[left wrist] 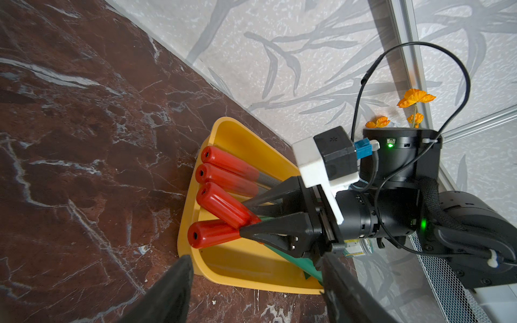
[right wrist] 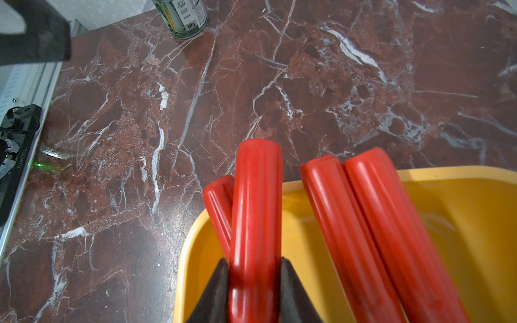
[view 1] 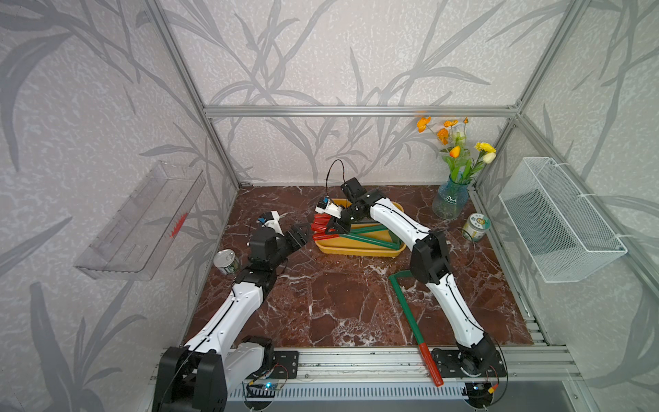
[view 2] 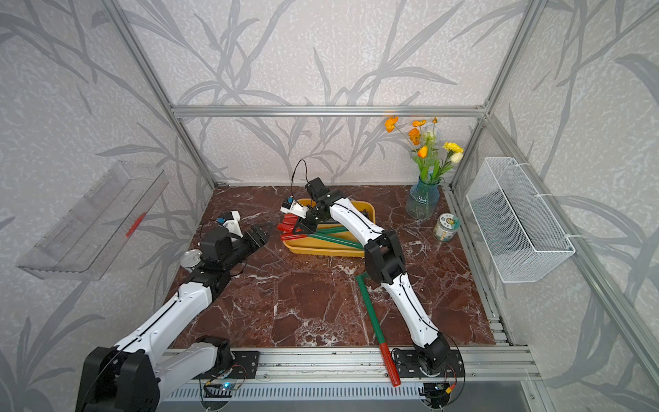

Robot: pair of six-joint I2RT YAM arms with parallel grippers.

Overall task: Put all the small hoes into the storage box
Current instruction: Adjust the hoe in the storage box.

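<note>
Four red handles sat bunched at one end of the storage box [right wrist: 447,174], and the right pincer [right wrist: 254,264] was clamped on one of them, the small hoe [right wrist: 256,201], with both fingers [right wrist: 215,290] pressed against its sides. The hoe's grip poked out past the pincer tips and over the yellow rim. The other three handles [right wrist: 363,223] lay right beside the pincer. The left pincer [view 1: 299,235] hung wide apart with nothing in it, just short of the box, facing the right one. Another long green tool [view 1: 406,310] lay on the marble table [view 1: 321,303], well in front of the right pincer.
</note>
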